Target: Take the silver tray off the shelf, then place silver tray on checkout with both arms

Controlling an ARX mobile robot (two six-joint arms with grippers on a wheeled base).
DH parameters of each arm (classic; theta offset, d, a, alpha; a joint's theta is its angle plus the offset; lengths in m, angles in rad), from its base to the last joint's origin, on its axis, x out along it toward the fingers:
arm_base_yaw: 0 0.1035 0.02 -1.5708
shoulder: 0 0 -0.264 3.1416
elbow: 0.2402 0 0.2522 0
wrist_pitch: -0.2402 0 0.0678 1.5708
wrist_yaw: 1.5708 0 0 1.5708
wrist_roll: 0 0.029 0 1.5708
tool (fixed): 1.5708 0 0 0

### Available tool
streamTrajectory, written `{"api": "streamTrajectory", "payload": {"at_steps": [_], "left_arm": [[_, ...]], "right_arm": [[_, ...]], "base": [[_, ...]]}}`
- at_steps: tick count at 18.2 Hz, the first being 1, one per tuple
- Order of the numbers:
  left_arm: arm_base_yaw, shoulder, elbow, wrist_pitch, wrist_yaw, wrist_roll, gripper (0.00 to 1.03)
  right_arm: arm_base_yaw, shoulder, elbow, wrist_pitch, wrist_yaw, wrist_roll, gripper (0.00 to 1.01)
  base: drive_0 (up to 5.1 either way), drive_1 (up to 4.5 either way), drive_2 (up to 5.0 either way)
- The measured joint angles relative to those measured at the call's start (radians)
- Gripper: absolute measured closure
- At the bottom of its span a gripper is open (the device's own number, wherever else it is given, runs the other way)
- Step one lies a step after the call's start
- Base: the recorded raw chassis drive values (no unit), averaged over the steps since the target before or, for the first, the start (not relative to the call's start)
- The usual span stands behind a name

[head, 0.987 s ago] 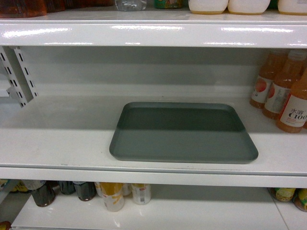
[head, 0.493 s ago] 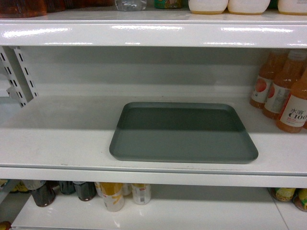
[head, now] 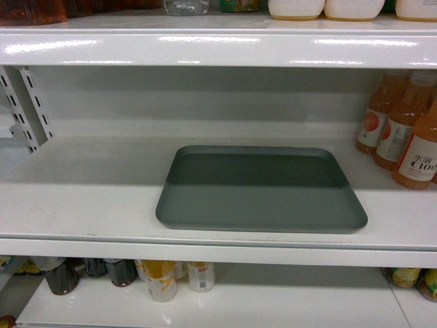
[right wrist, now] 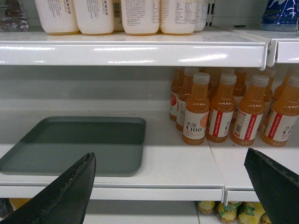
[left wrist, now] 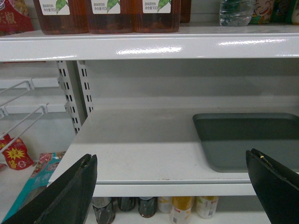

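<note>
The silver tray (head: pixel 259 190) lies flat on the white shelf (head: pixel 82 205), a grey-green rectangle near the board's front lip. It also shows at the right of the left wrist view (left wrist: pixel 247 140) and at the left of the right wrist view (right wrist: pixel 79 144). My left gripper (left wrist: pixel 170 161) stands open in front of the shelf edge, left of the tray, holding nothing. Open too is my right gripper (right wrist: pixel 168 161), before the shelf edge to the tray's right. Neither gripper appears in the head view. The checkout is out of view.
Orange juice bottles (right wrist: pixel 224 109) stand on the shelf right of the tray. An upper shelf board (head: pixel 218 48) with bottles overhangs closely. Slotted uprights (left wrist: pixel 74 93) rise at the left. Drinks (head: pixel 160 279) fill the shelf below.
</note>
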Motion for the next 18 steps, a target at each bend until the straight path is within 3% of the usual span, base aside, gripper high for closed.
{"api": "streamTrajectory", "payload": {"at_steps": [5, 6, 7, 8, 10, 13, 16, 18], "left_arm": [[-0.002, 0.002, 0.001, -0.011, -0.01, -0.002, 0.05], [-0.067, 0.091, 0.047, -0.119, -0.154, -0.058, 0.05], [-0.114, 0.282, 0.092, -0.061, -0.251, -0.112, 0.05], [-0.116, 0.439, 0.124, 0.025, -0.261, -0.157, 0.05], [-0.136, 0.751, 0.171, 0.185, -0.189, -0.208, 0.05], [-0.162, 1.173, 0.274, 0.405, -0.113, -0.23, 0.05], [-0.198, 1.502, 0.433, 0.504, -0.114, -0.225, 0.05], [-0.221, 1.678, 0.547, 0.497, -0.114, -0.21, 0.05]], "right_arm": [[0.0, 0.0, 0.0, 0.0, 0.0, 0.0, 0.03], [-0.009, 0.039, 0.029, -0.097, -0.031, -0.031, 0.03], [-0.034, 0.183, 0.053, -0.082, -0.089, -0.064, 0.03], [-0.049, 0.311, 0.071, -0.018, -0.119, -0.083, 0.03], [-0.067, 0.559, 0.097, 0.132, -0.165, -0.105, 0.03], [-0.065, 0.941, 0.146, 0.402, -0.164, -0.124, 0.03], [-0.043, 1.317, 0.271, 0.589, -0.137, -0.124, 0.03], [-0.038, 1.524, 0.381, 0.611, -0.135, -0.116, 0.03]], "base": [[0.0, 0.0, 0.0], [0.0, 0.0, 0.0], [0.0, 0.0, 0.0], [0.0, 0.0, 0.0], [0.0, 0.0, 0.0], [0.0, 0.0, 0.0], [0.0, 0.0, 0.0], [0.0, 0.0, 0.0]]}}
